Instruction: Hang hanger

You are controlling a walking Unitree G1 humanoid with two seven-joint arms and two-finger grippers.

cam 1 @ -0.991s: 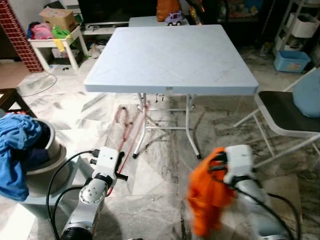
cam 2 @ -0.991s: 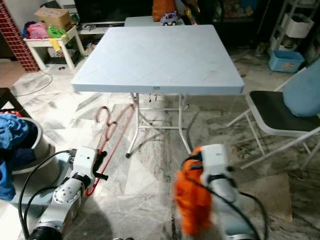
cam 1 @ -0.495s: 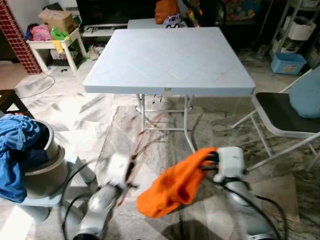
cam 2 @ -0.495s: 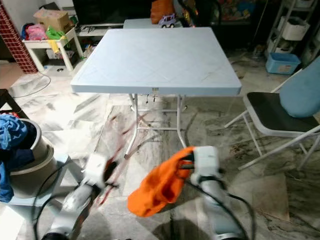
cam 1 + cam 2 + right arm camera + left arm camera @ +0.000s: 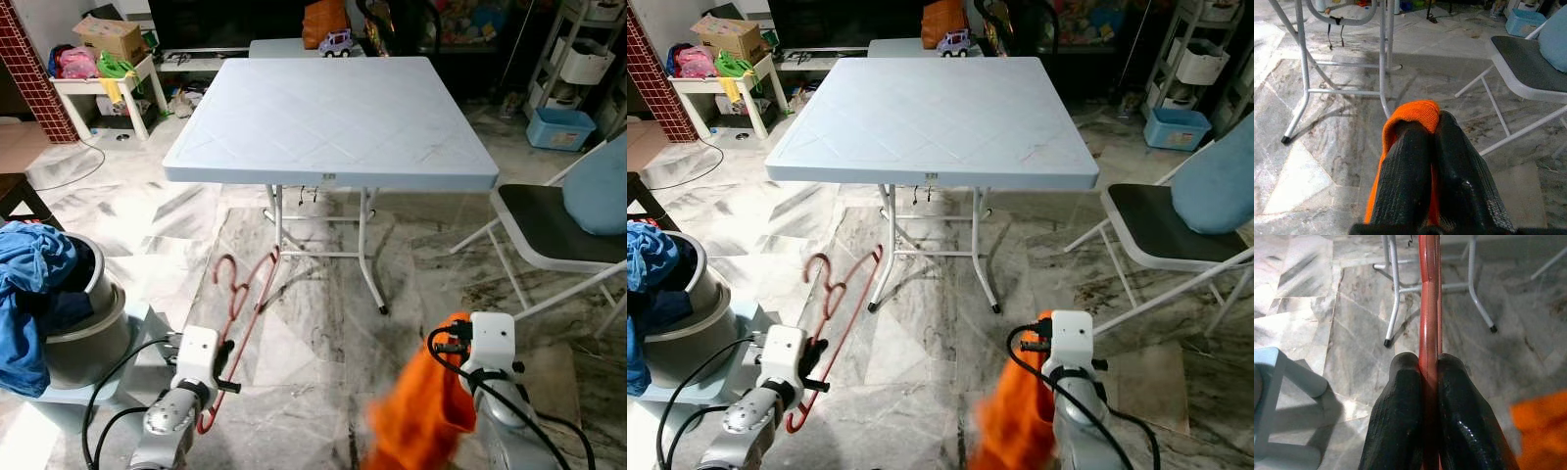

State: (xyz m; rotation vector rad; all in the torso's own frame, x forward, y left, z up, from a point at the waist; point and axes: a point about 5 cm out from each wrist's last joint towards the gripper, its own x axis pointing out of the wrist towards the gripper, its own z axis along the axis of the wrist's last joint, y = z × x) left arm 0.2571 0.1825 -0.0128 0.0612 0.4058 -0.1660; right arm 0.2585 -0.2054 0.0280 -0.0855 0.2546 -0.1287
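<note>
A red wire hanger (image 5: 242, 291) points up and forward over the marble floor, hook end toward the table legs. My left gripper (image 5: 1429, 363) is shut on its lower part, and the red wire (image 5: 1428, 308) runs straight out between the black fingers (image 5: 1400, 396). At the lower right an orange garment (image 5: 419, 416) hangs limp and blurred from my right gripper (image 5: 1427, 122). That gripper is shut on a fold of the orange cloth (image 5: 1413, 113). Hanger and garment are apart, a short gap between them.
A pale blue folding table (image 5: 333, 108) on white metal legs (image 5: 370, 264) stands straight ahead. A folding chair (image 5: 554, 230) with a blue cushion is on the right. On the left a basin of blue clothes (image 5: 39, 294) sits on a low stool. Marble floor (image 5: 313, 333) lies between my arms.
The orange garment swung out to the left half a second ago and has now dropped back to hang low under the right gripper. The left arm with the hanger has steadied.
</note>
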